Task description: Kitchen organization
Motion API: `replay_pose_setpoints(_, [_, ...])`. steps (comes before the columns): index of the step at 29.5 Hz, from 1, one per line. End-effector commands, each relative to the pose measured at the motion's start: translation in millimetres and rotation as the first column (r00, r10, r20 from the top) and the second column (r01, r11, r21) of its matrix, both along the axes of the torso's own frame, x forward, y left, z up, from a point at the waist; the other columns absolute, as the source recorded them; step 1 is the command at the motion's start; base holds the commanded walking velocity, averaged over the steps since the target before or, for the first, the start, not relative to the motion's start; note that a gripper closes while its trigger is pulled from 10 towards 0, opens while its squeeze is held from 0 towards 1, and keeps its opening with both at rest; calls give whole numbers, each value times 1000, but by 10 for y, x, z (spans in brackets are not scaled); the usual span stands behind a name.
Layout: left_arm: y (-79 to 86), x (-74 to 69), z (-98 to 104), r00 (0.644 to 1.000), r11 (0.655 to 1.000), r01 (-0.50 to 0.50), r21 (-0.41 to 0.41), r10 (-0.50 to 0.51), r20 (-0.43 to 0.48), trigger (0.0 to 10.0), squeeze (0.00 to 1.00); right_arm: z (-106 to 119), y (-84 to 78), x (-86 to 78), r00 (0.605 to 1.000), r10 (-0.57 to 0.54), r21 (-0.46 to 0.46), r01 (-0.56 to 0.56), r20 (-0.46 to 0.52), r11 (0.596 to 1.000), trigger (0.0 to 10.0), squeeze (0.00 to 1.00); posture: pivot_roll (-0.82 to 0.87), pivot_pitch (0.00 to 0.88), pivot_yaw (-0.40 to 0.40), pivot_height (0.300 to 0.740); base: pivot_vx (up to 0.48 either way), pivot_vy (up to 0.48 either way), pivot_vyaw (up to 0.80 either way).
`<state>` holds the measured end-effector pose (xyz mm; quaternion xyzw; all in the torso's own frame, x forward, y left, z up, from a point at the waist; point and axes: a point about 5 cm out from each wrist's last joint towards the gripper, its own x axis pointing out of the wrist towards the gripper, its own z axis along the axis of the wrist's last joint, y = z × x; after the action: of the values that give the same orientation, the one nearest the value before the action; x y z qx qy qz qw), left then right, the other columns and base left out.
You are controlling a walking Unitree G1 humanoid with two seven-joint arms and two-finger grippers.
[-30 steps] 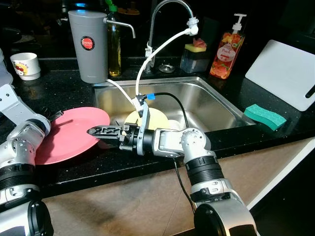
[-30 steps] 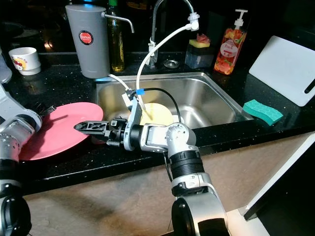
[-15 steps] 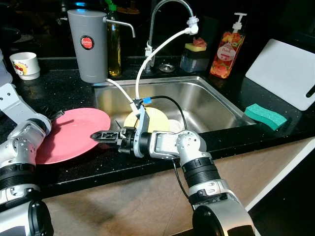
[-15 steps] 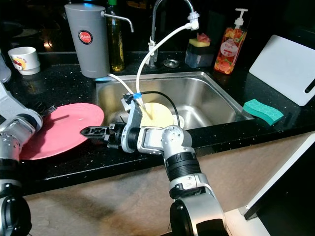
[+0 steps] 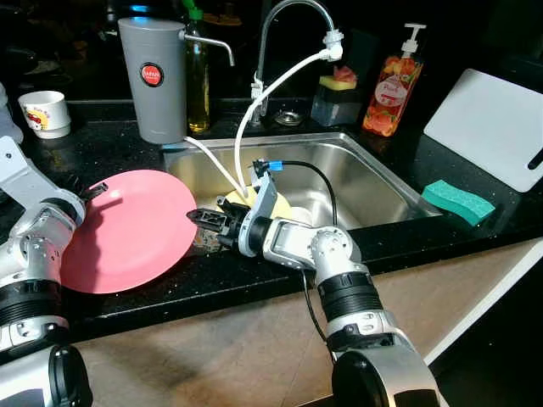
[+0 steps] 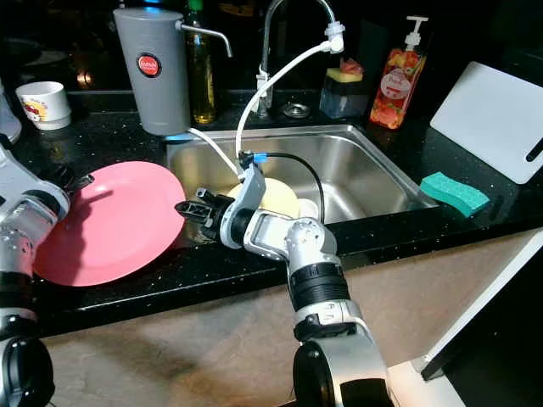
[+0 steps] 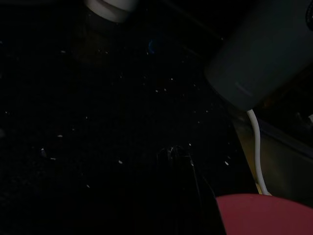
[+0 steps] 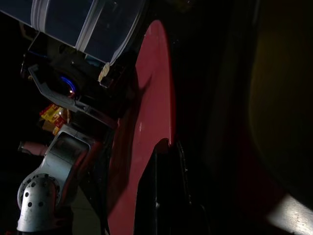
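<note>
A pink plate [image 5: 127,233] stands tilted above the black counter [image 5: 110,153], left of the sink [image 5: 373,182]. My left gripper [image 5: 92,188] is open at its far left rim. My right gripper [image 5: 197,217] reaches in from the sink side, and its tip meets the plate's right edge. The right wrist view shows that rim [image 8: 146,127] edge-on just past the gripper. A yellow plate [image 6: 280,199] lies in the sink, mostly hidden behind my right forearm. The pink plate's edge [image 7: 266,215] also appears in the dark left wrist view.
A grey canister [image 5: 154,80], an oil bottle [image 5: 197,80] and a white cup [image 5: 44,113] stand at the back left. A white hose [image 5: 254,110] hangs from the faucet [image 5: 288,17] into the sink. Soap bottle [image 5: 392,85], green sponge [image 5: 456,202] and white cutting board [image 5: 488,127] are on the right.
The pink plate has been tipped up from lying flat. My right gripper has drawn back from over the plate to its right edge, toward the sink.
</note>
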<state>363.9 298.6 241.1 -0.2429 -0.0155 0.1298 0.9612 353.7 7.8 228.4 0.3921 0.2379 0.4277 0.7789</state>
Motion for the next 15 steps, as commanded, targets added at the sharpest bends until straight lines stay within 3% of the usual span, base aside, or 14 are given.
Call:
replay_pose_setpoints(1, [-91, 32, -155, 997, 999, 38, -20, -39, -65, 0, 0, -130, 378, -223, 992, 101, 80, -95, -76, 992, 0, 0, 45, 45, -41, 740, 0, 0, 0])
replay_pose_setpoints(5, [-107, 39, -137, 997, 999, 50, -5, -51, -56, 0, 0, -136, 386, -227, 992, 99, 82, -93, -77, 992, 0, 0, 46, 38, -41, 740, 0, 0, 0])
replay_pose_setpoints(6, [-119, 44, -113, 997, 998, 60, 13, -59, -44, 745, 0, -141, 385, -225, 992, 95, 81, -88, -79, 993, 0, 0, 46, 38, -41, 740, 0, 0, 0])
replay_pose_setpoints(8, [-164, 55, 84, 994, 995, 74, 74, -80, 80, 10000, 0, -160, 337, -178, 995, 51, 72, -45, -83, 996, 0, 0, 46, 37, -43, 740, 0, 0, 0])
replay_pose_setpoints(9, [-164, 55, 84, 994, 995, 74, 74, -80, 80, 10000, 0, -160, 337, -178, 995, 51, 72, -45, -83, 996, 0, 0, 46, 37, -43, 740, 0, 0, 0])
replay_pose_setpoints(10, [-198, 51, 227, 981, 992, 75, 103, -92, 168, 10000, 0, -166, 278, -121, 996, 5, 73, 2, -92, 997, 0, 0, 49, 34, -43, 740, 0, 0, 0])
replay_pose_setpoints(11, [-255, 38, 383, 956, 987, 97, 125, -128, 263, 10000, 0, -166, 194, -42, 994, -60, 71, 67, -95, 995, 0, 0, 49, 33, -44, 740, 0, 0, 0])
replay_pose_setpoints(13, [-390, 4, 589, 903, 969, 150, 197, -215, 371, 10000, 0, -155, 4, 113, 977, -192, 64, 199, -93, 978, 0, 0, 51, 34, -43, 740, 0, 0, 0])
replay_pose_setpoints(15, [-451, -10, 646, 882, 956, 173, 235, -257, 395, 10000, 0, -147, -73, 166, 967, -239, 62, 245, -91, 967, 0, 0, 51, 34, -42, 740, 0, 0, 0])
